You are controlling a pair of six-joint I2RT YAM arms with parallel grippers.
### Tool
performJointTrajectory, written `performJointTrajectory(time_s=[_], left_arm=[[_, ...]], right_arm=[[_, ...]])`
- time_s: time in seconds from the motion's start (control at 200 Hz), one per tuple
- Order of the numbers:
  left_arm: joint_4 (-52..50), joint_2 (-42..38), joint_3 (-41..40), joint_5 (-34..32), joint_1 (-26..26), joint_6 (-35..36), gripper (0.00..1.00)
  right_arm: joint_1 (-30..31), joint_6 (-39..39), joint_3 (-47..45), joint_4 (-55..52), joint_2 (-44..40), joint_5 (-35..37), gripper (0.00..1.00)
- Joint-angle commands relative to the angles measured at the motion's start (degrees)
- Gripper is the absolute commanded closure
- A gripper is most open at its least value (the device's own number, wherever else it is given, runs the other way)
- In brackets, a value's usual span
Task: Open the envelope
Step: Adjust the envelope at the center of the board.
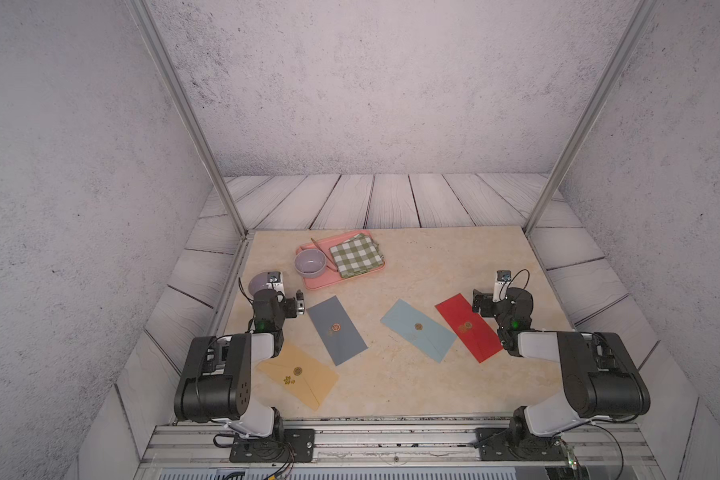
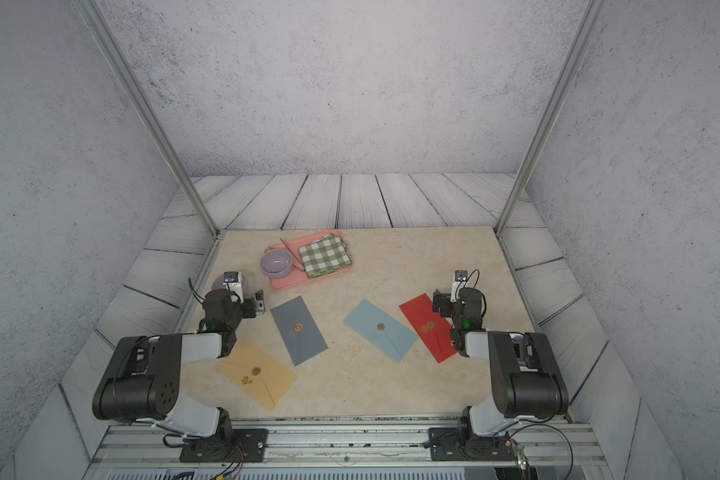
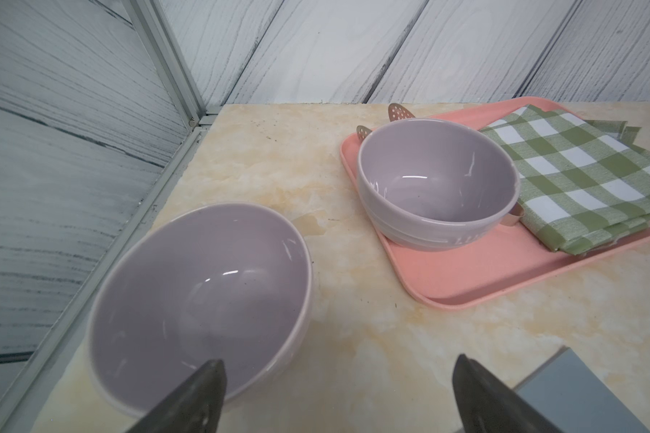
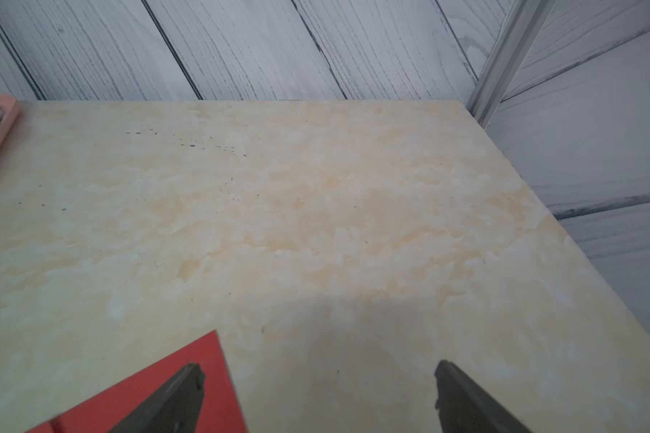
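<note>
All four envelopes lie sealed on the surface, none opened yet, while the left hand and right hand hover wide open and empty.

Tray rear-left on bench, bowl and cloth on it; second bowl left of tray. Four envelopes in row before tray; leftmost envelope nearest front.

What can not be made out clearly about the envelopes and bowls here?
- Red envelope: one end behind the right arm in both top views; cut by the picture edge in the right wrist view.
- Tongs: middle behind the tray bowl, left wrist view.
- Loose bowl: mostly behind the left wrist, both top views.
</note>
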Motion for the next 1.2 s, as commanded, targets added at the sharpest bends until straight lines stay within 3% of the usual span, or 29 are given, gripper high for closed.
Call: performJointTrajectory(time_s=[0.0, 0.595, 0.786, 0.871, 0.956, 1.041, 1.111, 1.196], left_arm=[[0.03, -0.08, 0.46, -0.28, -0.07, 0.53, 0.01], [0.12, 0.01, 0.48, -0.25, -0.12, 0.60, 0.01], [2.58, -0.67, -1.27, 2.59, -0.47, 2.28, 0.01], [6.25, -2.60, -4.04, -0.17, -1.37, 2.04, 0.01], [6.71, -6.80, -5.72, -4.12, -1.56, 0.17, 0.01], [-5.49, -12.30, -2.76, -8.16, -1.43, -3.45, 0.01], [-12.96, -16.80, -0.97, -8.65, -1.30, -5.87, 0.01], [-13.74, -20.73, -1.67, -8.35, -1.26, -8.90, 0.01]], right_arm=[[-0.01, 0.69, 0.43, -0.15, 0.32, 0.65, 0.01], [-0.04, 0.61, 0.61, -0.37, 0.43, 0.71, 0.01], [-0.02, 0.72, 0.55, -0.34, 0.43, 0.68, 0.01], [0.13, -0.01, 0.15, 0.05, -0.33, -0.44, 0.01], [0.90, -0.92, 0.86, -2.53, -2.03, 0.09, 0.01], [0.97, 0.34, 2.10, -7.27, -5.12, 2.53, 0.01], [0.99, 4.05, 6.99, -20.54, -9.48, 5.47, 0.01], [0.99, 7.76, 12.02, -34.03, -13.67, 5.77, 0.01]])
